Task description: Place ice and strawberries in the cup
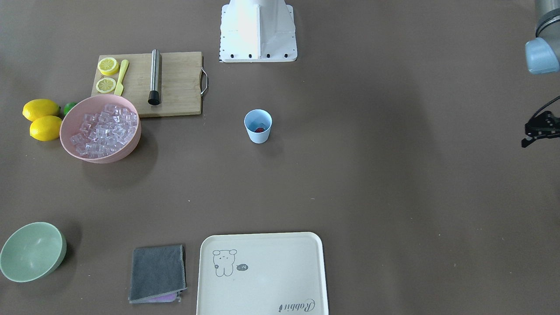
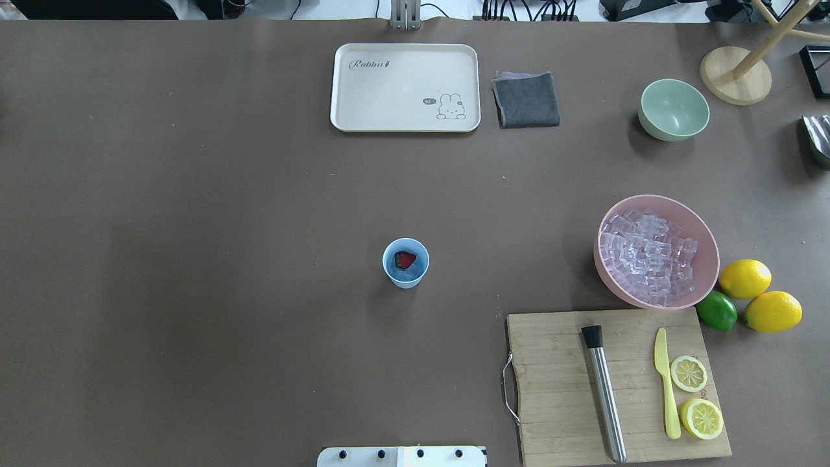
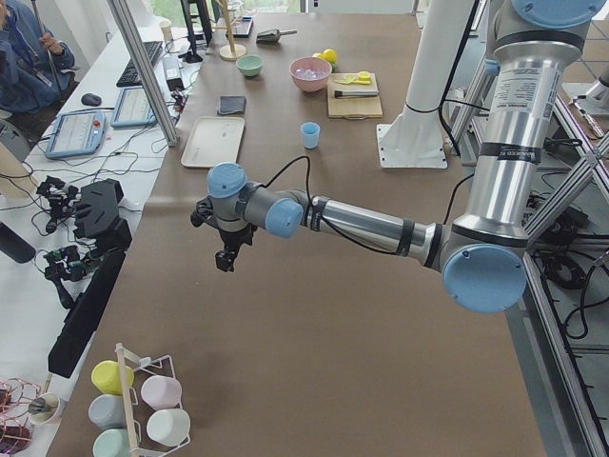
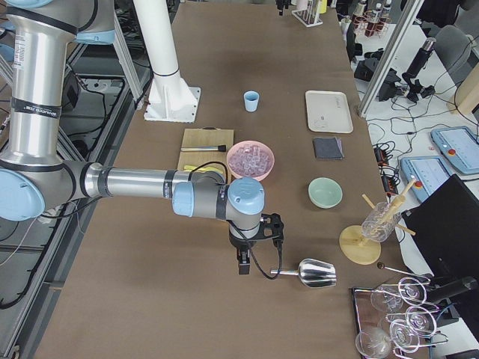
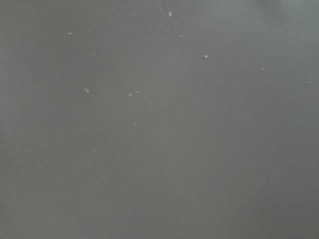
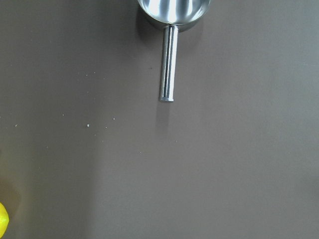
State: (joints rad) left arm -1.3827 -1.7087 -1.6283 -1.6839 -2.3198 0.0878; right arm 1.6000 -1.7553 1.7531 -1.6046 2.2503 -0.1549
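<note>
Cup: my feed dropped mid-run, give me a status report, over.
Both claws out wide, open: left claw over bare table, right claw by the scoop handle. Strawberry in cup; ice heap in pink bowl. Nothing near the cup.

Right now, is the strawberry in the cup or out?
In: the strawberry lies inside the upright cup, seen from overhead.

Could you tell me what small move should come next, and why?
Probably lower the right gripper onto the handle of the metal scoop, lying close beside it. The strawberry is already in the cup, while the ice sits heaped in the pink bowl; I cannot tell if any is in the cup.
</note>
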